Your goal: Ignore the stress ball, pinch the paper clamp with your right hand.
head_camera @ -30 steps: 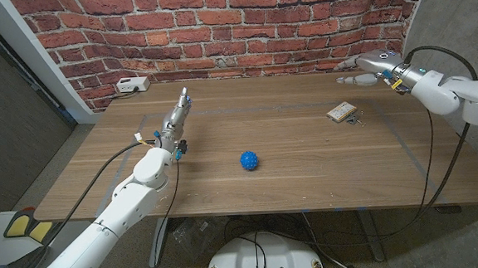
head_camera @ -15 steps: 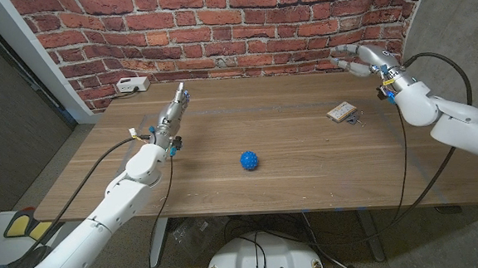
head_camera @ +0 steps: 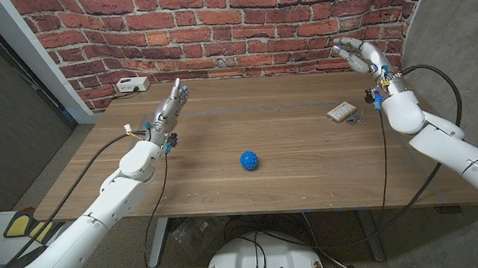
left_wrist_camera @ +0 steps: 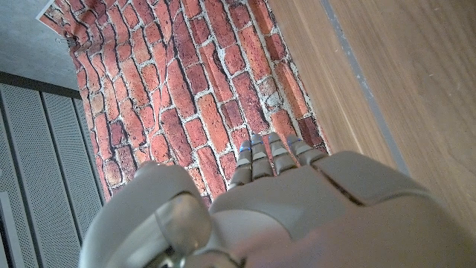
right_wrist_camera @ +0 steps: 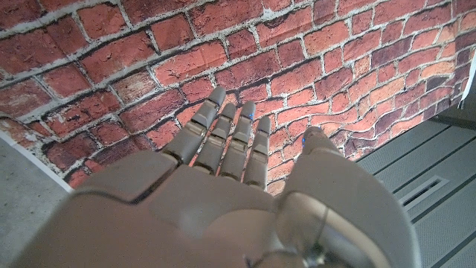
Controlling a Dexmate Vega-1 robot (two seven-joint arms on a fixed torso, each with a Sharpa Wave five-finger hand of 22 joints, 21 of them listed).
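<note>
The right hand (head_camera: 362, 58) is raised above the far right part of the wooden table (head_camera: 307, 159), in front of the brick wall (head_camera: 216, 27). Its fingers are apart and a little curved, and it holds nothing. In the right wrist view the fingers (right_wrist_camera: 223, 138) point toward the bricks and nothing is between them. The paper clamp (head_camera: 343, 111) lies on the table near the right side, below the right hand in the head view and clearly apart from it; small metal parts are just beside it. The blue stress ball (head_camera: 250, 160) sits near the middle of the table, well apart from the clamp and from both hands. The left hand (head_camera: 169, 111) is over the left part of the table, with straight fingers reaching toward the wall, and it is empty. A white box (head_camera: 132, 85) with a cable lies at the far left corner of the table.
</note>
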